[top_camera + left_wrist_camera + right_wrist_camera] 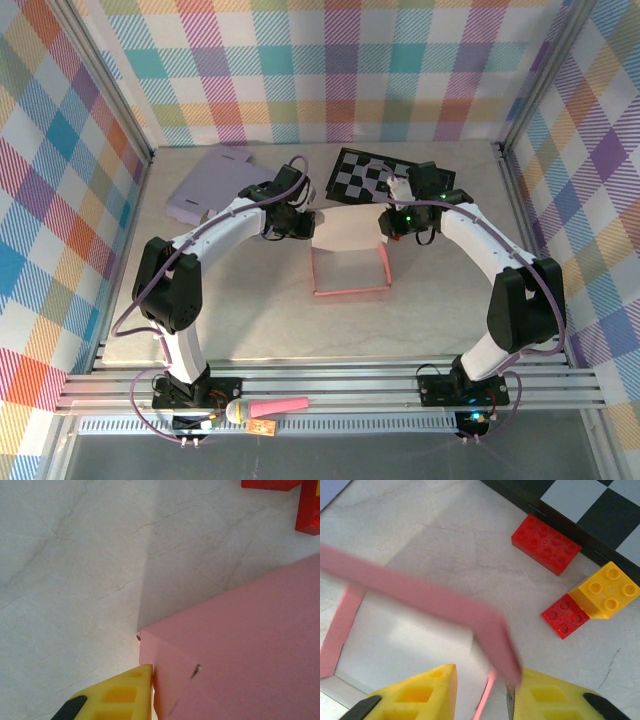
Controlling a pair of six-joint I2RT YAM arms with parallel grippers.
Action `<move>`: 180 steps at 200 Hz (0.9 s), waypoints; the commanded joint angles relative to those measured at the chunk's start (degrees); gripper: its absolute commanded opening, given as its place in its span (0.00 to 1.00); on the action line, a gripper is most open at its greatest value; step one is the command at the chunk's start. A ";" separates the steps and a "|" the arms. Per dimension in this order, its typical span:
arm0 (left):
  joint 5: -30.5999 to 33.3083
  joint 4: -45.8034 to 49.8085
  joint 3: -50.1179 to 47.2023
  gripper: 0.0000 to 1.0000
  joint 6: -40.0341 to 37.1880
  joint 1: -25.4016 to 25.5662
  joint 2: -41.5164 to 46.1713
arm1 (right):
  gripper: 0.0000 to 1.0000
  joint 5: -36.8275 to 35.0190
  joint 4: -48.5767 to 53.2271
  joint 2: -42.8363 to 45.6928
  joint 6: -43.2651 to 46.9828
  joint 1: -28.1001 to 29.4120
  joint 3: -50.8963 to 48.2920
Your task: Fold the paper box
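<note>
The pink paper box (350,291) stands open-topped in the middle of the table, its back panel raised. My left gripper (303,228) is at the box's back left corner. In the left wrist view one yellow finger (125,692) presses against the pink panel (240,650), which hides the other finger. My right gripper (388,228) is at the back right corner. In the right wrist view its jaws (485,672) stand apart, with the blurred pink wall (445,605) passing between them, close to the right finger (550,700).
A flat lavender box blank (210,185) lies at the back left and a checkerboard (385,175) at the back right. Beside the board lie a red brick (546,544), a yellow brick (605,590) and a smaller red one (566,616). Plaid walls enclose the table.
</note>
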State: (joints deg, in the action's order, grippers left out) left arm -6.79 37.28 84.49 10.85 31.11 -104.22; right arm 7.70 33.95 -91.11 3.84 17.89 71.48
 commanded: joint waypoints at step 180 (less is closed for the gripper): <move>-4.81 14.47 2.99 0.08 -16.46 -4.03 2.76 | 0.61 16.08 4.45 -11.26 8.24 -4.27 16.12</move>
State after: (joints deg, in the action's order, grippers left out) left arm -8.60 44.60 86.43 1.61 29.43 -104.09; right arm 18.50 35.81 -102.08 8.75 13.30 86.02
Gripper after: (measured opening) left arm 0.090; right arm 0.608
